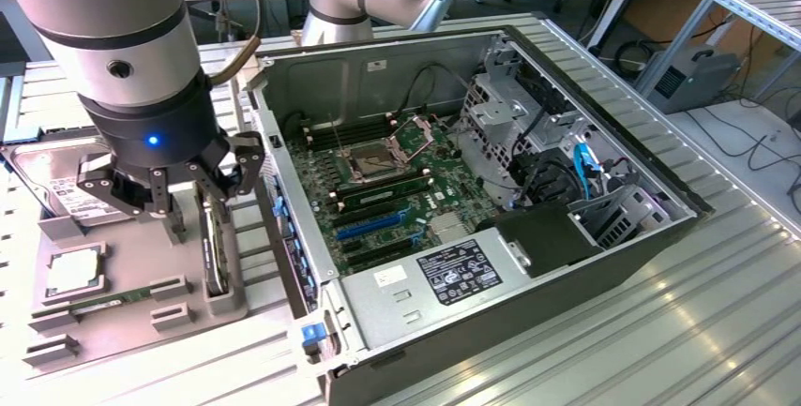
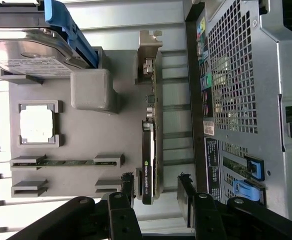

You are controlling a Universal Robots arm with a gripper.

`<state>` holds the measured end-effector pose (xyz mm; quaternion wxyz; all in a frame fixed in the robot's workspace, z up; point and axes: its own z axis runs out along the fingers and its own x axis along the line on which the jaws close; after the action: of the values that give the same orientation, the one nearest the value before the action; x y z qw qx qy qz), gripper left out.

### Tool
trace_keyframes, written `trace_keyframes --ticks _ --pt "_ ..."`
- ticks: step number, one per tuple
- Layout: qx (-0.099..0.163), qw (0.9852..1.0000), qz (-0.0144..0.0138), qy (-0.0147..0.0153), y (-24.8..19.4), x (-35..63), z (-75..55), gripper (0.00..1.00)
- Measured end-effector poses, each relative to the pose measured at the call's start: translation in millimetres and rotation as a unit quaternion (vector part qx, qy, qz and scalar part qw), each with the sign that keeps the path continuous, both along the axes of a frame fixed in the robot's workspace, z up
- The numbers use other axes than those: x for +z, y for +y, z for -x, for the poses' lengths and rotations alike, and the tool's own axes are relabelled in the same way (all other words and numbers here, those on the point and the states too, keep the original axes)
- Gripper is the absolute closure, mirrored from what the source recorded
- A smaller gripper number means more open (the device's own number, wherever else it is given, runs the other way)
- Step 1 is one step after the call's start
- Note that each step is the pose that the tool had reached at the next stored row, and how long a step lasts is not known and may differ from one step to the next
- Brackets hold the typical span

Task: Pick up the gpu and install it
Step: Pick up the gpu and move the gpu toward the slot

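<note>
The gpu [image 1: 220, 248] stands on its long edge in a slot of the grey holder tray [image 1: 126, 336], a thin dark card. In the wrist view the gpu [image 2: 149, 150] runs lengthwise, with its silvery bracket [image 2: 148, 55] at the far end. My gripper [image 1: 206, 195] hangs right above the card, open and holding nothing. Seen from the wrist, the gripper [image 2: 156, 192] has one black finger [image 2: 128, 186] close beside the card's near end and the other finger [image 2: 184, 192] further off on the card's other side. The open computer case [image 1: 501, 143] lies beside the tray, its motherboard [image 1: 388, 190] exposed.
On the tray [image 2: 111, 125] lie a silver hard drive [image 2: 31, 50] in a blue carrier, a square processor [image 2: 36, 124] and a green memory stick [image 2: 61, 162]. The case's perforated back wall [image 2: 235, 75] stands close to the card. Everything rests on a ribbed metal table [image 1: 651, 331].
</note>
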<state>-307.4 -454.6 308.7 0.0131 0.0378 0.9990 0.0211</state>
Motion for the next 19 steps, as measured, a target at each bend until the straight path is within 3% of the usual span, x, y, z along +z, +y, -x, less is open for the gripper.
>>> trace_keyframes --ticks 19 --pt "0.0 1.0 0.0 0.0 0.0 -5.6 0.0 0.52"
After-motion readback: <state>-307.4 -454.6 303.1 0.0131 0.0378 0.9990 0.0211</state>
